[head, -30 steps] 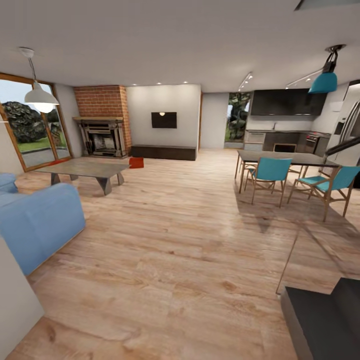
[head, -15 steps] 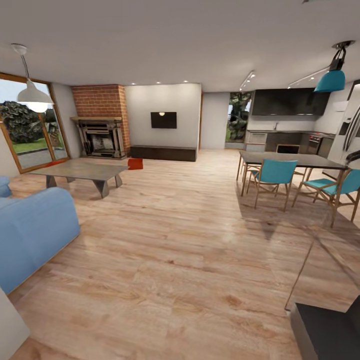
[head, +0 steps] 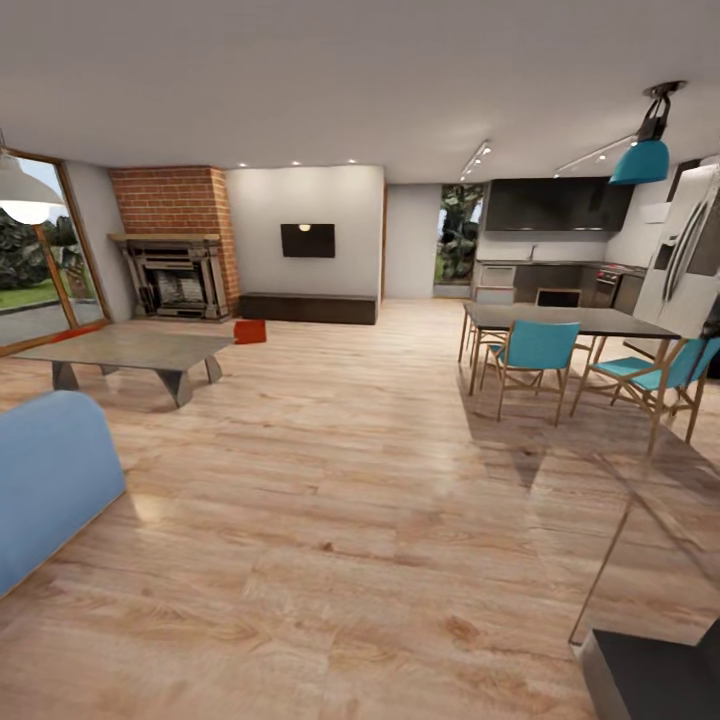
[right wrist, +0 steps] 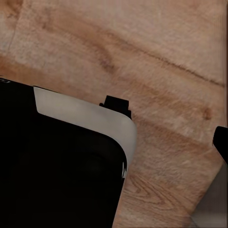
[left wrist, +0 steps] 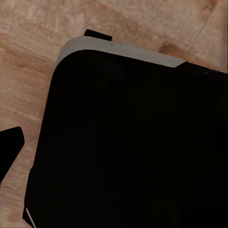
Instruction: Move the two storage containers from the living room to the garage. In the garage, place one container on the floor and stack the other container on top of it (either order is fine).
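Grippers first: neither wrist view settles how the jaws stand, since each looks down past the robot's black base (left wrist: 128, 142) at the wood plank floor (head: 360, 520), so their state cannot be told and nothing is carried. The whole head view has swung since a second ago, so the camera is turning, not the furniture. The blue sofa (head: 45, 480) slides toward the left edge, the dining table (head: 560, 320) with its teal chairs (head: 535, 350) drifts leftward, and a steel refrigerator (head: 685, 260) shows more fully on the right. One red-orange storage container (head: 249, 331) sits on the floor past the coffee table (head: 125, 350), near the brick fireplace (head: 175, 250), well away from the robot. By the look of it, the approach has barely begun.
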